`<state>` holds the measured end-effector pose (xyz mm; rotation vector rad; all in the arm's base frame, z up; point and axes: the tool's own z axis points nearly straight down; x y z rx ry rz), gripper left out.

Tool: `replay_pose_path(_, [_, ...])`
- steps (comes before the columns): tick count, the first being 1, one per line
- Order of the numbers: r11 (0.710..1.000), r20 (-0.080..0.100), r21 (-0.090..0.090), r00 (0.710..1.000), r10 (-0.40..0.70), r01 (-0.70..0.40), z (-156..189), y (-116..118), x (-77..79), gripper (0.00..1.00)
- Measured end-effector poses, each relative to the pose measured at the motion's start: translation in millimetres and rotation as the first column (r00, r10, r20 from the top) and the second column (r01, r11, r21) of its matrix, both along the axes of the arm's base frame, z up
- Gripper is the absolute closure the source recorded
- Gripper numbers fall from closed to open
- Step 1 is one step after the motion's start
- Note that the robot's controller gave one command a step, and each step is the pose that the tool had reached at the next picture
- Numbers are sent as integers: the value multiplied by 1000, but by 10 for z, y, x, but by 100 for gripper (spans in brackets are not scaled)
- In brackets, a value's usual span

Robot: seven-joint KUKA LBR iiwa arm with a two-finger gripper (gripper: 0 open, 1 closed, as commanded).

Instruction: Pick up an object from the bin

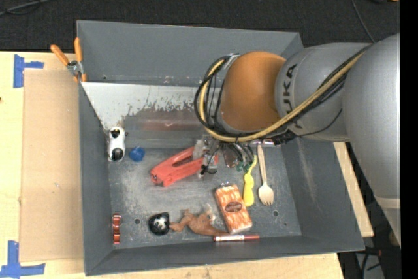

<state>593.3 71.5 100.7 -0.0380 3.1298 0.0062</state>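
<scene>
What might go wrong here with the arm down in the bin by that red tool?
The arm is low over the right end of the long red tool; a grip that far off-centre may let it tilt and slip. The yellow utensil and cream fork lie close beside it, so they might get nudged or caught.

Orange-capped wrist (251,91) over right end of red tool (175,168), mid grey bin (130,196)

A red elongated thing (175,168) of plastic, shaped somewhat like a stapler, lies flat on the floor of the grey bin (130,202), near its middle. It slants across the view, its left end lower, its right end just beside the hand (210,157).
</scene>
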Motion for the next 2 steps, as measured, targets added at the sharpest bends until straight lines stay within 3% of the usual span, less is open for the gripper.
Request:
replay_pose_path(1, [993,9,-3,993,117,-117,180,-46,139,100])
replay_pose_path(2, [996,-2,-1,996,94,-94,729,-99,122,100])
